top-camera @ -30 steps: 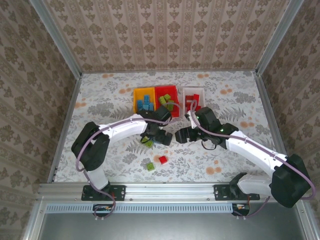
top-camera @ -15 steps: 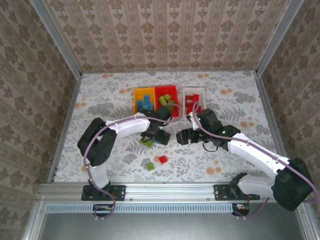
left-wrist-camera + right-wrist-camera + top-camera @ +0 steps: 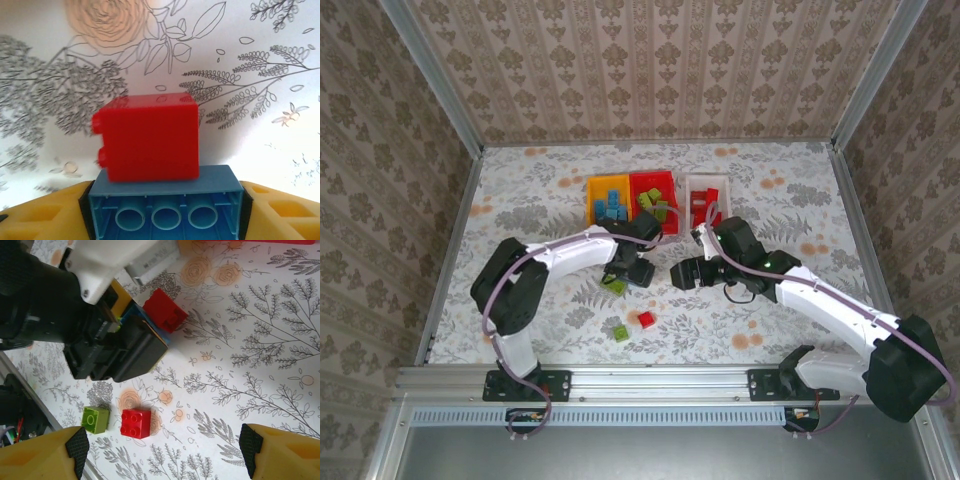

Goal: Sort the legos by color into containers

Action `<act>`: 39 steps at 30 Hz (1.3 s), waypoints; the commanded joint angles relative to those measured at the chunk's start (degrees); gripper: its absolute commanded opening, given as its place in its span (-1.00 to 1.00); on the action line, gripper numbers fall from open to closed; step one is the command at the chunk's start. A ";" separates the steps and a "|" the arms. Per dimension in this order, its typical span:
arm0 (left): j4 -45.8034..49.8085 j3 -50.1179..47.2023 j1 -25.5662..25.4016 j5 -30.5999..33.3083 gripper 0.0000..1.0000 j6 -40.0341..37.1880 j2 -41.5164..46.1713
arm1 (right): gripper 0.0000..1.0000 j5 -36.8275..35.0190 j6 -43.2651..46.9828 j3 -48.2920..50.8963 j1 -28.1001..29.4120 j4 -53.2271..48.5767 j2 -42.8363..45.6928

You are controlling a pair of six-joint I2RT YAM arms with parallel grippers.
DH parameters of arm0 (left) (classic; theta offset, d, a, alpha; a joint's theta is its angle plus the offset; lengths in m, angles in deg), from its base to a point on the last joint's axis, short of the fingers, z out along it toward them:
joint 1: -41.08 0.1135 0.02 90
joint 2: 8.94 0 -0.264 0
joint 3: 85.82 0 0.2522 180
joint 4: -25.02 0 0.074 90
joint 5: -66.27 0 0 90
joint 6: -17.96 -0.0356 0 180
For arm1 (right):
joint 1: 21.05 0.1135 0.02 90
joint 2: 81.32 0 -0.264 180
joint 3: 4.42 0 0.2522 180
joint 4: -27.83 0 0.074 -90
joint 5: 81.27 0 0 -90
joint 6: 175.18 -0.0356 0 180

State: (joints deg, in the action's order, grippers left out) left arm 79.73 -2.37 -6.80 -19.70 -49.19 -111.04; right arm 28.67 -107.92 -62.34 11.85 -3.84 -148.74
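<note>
Bright, even light from above falls on the desk [image 3: 520, 200], with only soft, faint shadows under the arms [image 3: 820, 295] and no hard glare. In the left wrist view the desk's right side washes out pale and the red brick [image 3: 147, 137] has smeared edges, while the blue brick [image 3: 165, 200] below it is crisper. The right wrist view holds the desk's print sharp.

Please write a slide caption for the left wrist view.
The left gripper holds a blue brick, a red brick against its far side, over the flower-printed table.
</note>
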 commanded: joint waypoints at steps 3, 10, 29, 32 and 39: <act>6.60 5.83 2.78 2.21 0.32 -0.36 7.84 | 0.64 2.34 -2.88 -4.31 -0.12 6.30 1.23; 7.02 17.47 11.82 1.89 0.32 -5.10 2.78 | 0.65 -2.49 -7.24 -9.80 -0.03 19.37 -6.36; 9.85 43.46 21.09 4.32 0.54 -8.26 -22.65 | 0.64 -3.78 -7.64 -20.99 -0.13 15.37 -17.83; 9.60 43.12 20.98 4.32 0.69 -7.82 -21.82 | 0.66 -3.51 -6.31 -21.05 -0.08 13.19 -18.23; 9.41 41.49 20.64 3.98 0.75 -6.31 -16.07 | 0.65 -4.19 -1.71 -18.03 0.57 9.33 -17.25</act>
State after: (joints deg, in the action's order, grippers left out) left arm 87.73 38.92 14.06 -15.57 -56.86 -132.70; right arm 25.44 -113.12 -82.03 11.87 8.99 -166.55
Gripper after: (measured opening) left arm 0.873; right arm 0.827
